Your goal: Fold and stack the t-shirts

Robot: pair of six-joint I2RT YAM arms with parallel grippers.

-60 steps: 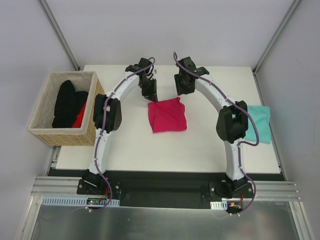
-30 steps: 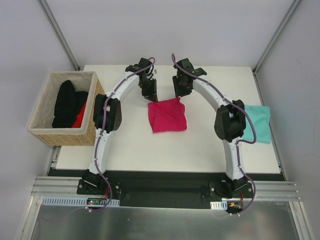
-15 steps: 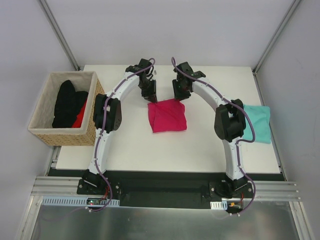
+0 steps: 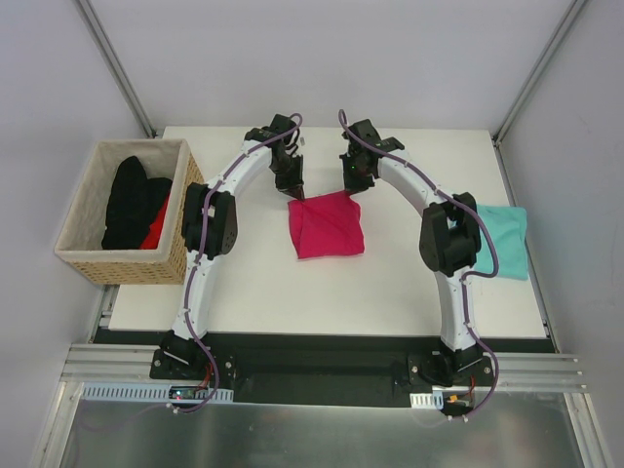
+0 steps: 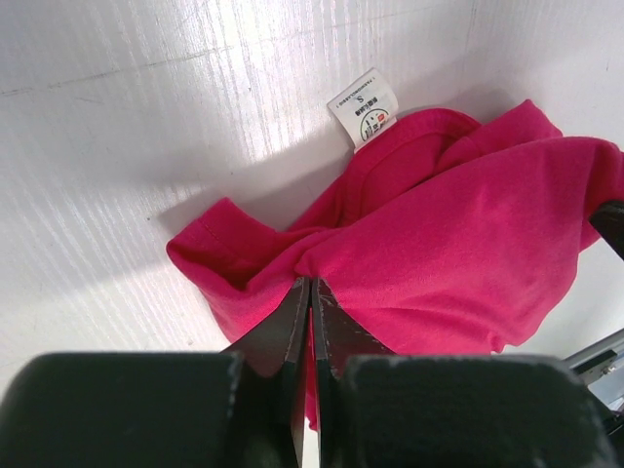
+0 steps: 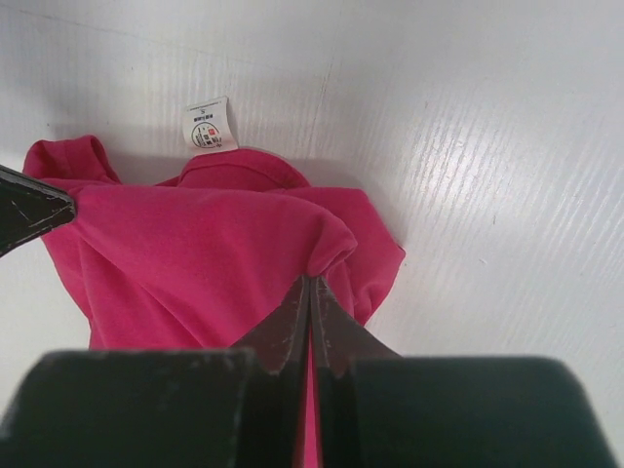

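Note:
A folded magenta-pink t-shirt lies in the middle of the white table, its white neck label at the far edge. My left gripper is shut on the shirt's far left corner; pink cloth is pinched between its jaws. My right gripper is shut on the far right corner, also with cloth between the jaws. The label shows in the right wrist view too. A teal t-shirt lies at the table's right edge, partly hidden behind the right arm.
A wicker basket with a white liner stands on the table's left side, holding a black garment and something red. Both arms arch over the table's far half.
Both grippers have shut on the far corners of the pink shirt. The right gripper has shifted slightly; the shirt lies where it did.

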